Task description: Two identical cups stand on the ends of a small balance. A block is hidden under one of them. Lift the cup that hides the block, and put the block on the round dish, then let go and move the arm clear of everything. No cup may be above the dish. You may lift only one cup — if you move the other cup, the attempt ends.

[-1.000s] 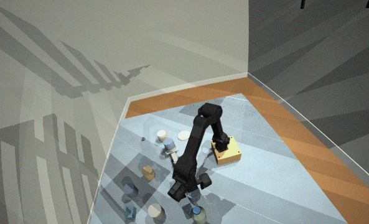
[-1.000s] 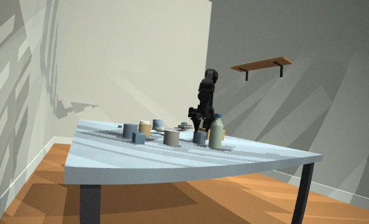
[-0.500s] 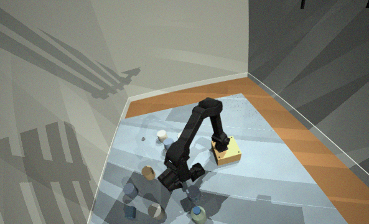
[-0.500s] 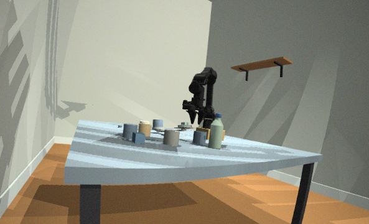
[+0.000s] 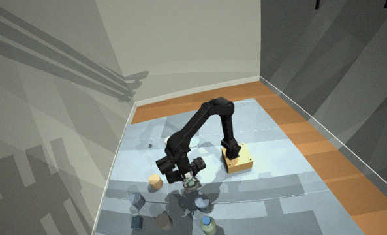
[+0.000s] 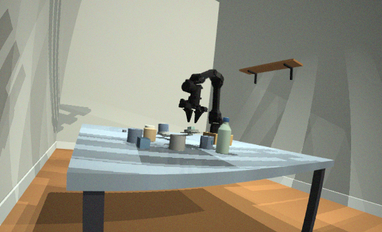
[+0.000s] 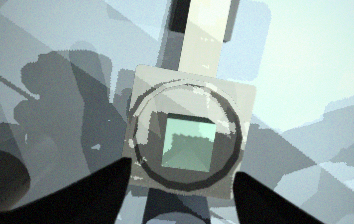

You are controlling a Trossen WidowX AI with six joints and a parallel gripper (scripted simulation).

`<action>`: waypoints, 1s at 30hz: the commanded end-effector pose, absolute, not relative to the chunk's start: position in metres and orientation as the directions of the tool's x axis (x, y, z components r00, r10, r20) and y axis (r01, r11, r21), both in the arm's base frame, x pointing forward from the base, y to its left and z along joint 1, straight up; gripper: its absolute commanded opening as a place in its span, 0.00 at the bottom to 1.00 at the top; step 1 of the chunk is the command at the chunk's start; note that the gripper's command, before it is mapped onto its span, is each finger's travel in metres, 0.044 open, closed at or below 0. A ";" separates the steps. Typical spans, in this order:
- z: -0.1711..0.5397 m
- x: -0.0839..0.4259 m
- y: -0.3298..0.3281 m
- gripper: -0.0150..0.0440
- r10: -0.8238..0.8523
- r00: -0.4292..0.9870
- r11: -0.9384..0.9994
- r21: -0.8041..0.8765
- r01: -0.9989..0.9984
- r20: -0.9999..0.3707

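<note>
A pale green block lies uncovered inside the ring on one end plate of the balance. My gripper is open and empty above it, fingertips on either side in the wrist view. One blue-grey cup stands on the table beside the balance, near the bottle; its top edge shows in the wrist view. The other blue-grey cup stands on the balance's far end, hidden by my arm in the top view. The round pale dish shows behind my arm, with nothing visible on it.
A green bottle, brown-grey cylinder, dark blue cube, blue-grey cylinder and yellow cylinder stand around the balance. A pale object is partly hidden beside the dish.
</note>
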State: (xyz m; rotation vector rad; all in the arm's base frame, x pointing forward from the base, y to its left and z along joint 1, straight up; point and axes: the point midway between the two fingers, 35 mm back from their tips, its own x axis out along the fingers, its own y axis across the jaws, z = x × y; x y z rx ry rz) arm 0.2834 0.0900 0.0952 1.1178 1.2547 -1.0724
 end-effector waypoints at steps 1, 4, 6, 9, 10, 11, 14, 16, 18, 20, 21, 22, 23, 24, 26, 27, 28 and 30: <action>0.087 0.281 0.088 0.69 0.002 0.022 0.152 0.022 0.988 -1.000; 0.085 0.281 0.088 0.69 0.002 0.023 0.152 0.023 0.988 -1.000; 0.082 0.282 0.088 0.69 0.002 0.023 0.151 0.023 0.988 -1.000; 0.077 0.282 0.088 0.69 0.002 0.023 0.151 0.023 0.988 -1.000; 0.075 0.282 0.088 0.69 0.002 0.023 0.151 0.023 0.988 -1.000; 0.074 0.282 0.088 0.69 0.002 0.023 0.150 0.023 0.988 -1.000; 0.069 0.282 0.088 0.69 0.002 0.023 0.151 0.023 0.988 -1.000; 0.066 0.282 0.088 0.69 0.002 0.023 0.151 0.023 0.988 -1.000; 0.062 0.282 0.088 0.69 0.002 0.023 0.151 0.023 0.988 -1.000; 0.059 0.282 0.088 0.69 0.002 0.023 0.151 0.023 0.988 -1.000; 0.058 0.282 0.088 0.69 0.002 0.023 0.152 0.023 0.988 -1.000; 0.056 0.282 0.088 0.69 0.002 0.023 0.152 0.023 0.988 -1.000; 0.054 0.282 0.088 0.69 0.002 0.023 0.152 0.023 0.988 -1.000; 0.053 0.282 0.088 0.69 0.002 0.022 0.152 0.022 0.988 -1.000; 0.051 0.282 0.088 0.69 0.002 0.022 0.152 0.022 0.988 -1.000; 0.050 0.282 0.088 0.69 0.002 0.022 0.152 0.022 0.988 -1.000; 0.050 0.282 0.088 0.65 0.002 0.022 0.152 0.022 0.988 -1.000; 0.050 0.282 0.088 0.56 0.002 0.022 0.152 0.022 0.988 -1.000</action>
